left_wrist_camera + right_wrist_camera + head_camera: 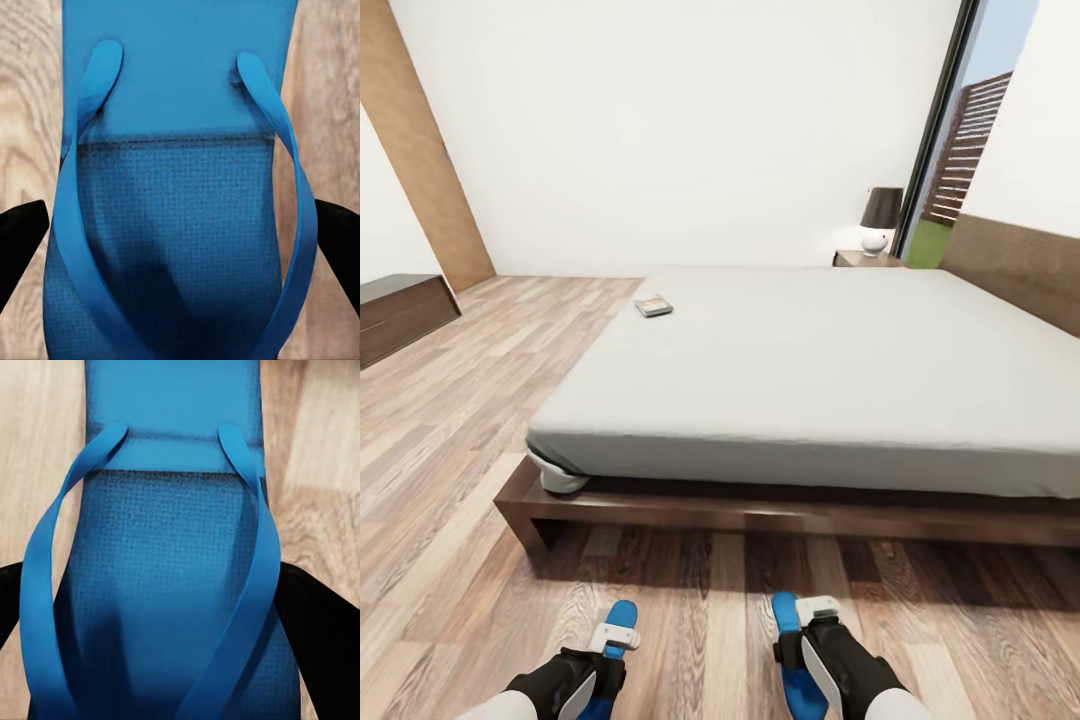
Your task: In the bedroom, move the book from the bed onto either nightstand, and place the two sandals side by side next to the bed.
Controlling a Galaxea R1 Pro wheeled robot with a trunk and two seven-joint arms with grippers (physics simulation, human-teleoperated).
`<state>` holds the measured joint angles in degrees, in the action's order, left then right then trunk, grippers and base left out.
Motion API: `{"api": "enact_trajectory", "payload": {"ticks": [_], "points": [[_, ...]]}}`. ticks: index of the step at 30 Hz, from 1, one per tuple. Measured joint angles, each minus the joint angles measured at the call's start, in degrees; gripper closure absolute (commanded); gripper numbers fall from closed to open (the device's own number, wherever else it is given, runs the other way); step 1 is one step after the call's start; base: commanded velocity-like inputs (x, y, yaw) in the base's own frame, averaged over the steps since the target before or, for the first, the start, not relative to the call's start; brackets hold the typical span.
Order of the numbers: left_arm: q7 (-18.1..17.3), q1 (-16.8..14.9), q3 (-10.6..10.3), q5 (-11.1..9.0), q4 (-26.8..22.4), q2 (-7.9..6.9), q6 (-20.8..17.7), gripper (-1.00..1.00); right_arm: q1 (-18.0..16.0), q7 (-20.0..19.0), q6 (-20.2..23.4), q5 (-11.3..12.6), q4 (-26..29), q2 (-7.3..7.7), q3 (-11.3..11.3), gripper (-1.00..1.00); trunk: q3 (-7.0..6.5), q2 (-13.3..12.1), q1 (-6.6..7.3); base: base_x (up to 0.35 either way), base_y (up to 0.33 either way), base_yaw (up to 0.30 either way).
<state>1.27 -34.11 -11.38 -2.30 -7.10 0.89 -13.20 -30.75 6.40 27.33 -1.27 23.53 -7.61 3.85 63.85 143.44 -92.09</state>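
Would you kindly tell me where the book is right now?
In the head view, the book lies on the bed, near the mattress's far left corner, across the far edge from the lamp-topped nightstand.

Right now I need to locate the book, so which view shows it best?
The head view: the book lies on the bed near its far left edge. Both wrist views look at blue sandals over floor instead.

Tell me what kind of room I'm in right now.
Most likely a bedroom: a large bed on a dark wooden frame, a nightstand carrying a lamp, and a wood-plank floor.
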Motion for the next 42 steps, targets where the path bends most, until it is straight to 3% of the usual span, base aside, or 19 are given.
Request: {"api": "enact_trajectory", "payload": {"ticks": [28,37,42], "points": [[0.0,0.01,-0.09,0.09,0.01,0.01,0.09,1.0,0.02,0.47,0.29,0.09,-0.57,0.28,-0.34,1.0,0.05,0.0,-0.01,0.055,0.032,0.007],[0.03,0.01,-0.1,0.14,0.01,-0.06,0.12,1.0,0.05,4.53,0.46,0.45,-0.45,0.25,-0.37,1.0,0.05,0.0,-0.01,0.0,0.0,0.0],[0.03,0.01,-0.12,0.15,0.01,-0.08,0.11,1.0,0.08,1.01,0.48,0.57,-0.08,0.43,-0.45,1.0,0.05,0.0,-0.01,0.0,0.0,0.0]]}}
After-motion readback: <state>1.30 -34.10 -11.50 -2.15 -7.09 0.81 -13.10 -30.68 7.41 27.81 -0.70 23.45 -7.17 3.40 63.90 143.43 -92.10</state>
